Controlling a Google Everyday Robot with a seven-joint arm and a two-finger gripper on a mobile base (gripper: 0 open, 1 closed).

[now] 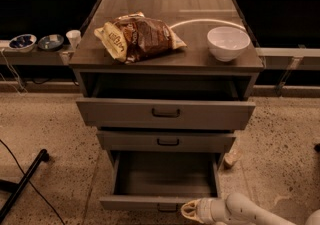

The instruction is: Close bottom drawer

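The bottom drawer (165, 203) of the grey-brown cabinet is pulled far out, its deep box empty. Its flat front sits near the lower edge of the view, with the small black handle (167, 209) partly showing. My gripper (190, 212) is at the lower right, right in front of the drawer front, just right of the handle. The white arm runs off to the lower right. The middle drawer (167, 141) stands out slightly and the top drawer (165, 113) is pulled out partway.
On the cabinet top (200, 54) lie a brown chip bag (137, 36) and a white bowl (228, 43). A low shelf at left holds small bowls (22, 42) and a cup (73, 37). A black leg and cable (22, 184) lie on the speckled floor at left.
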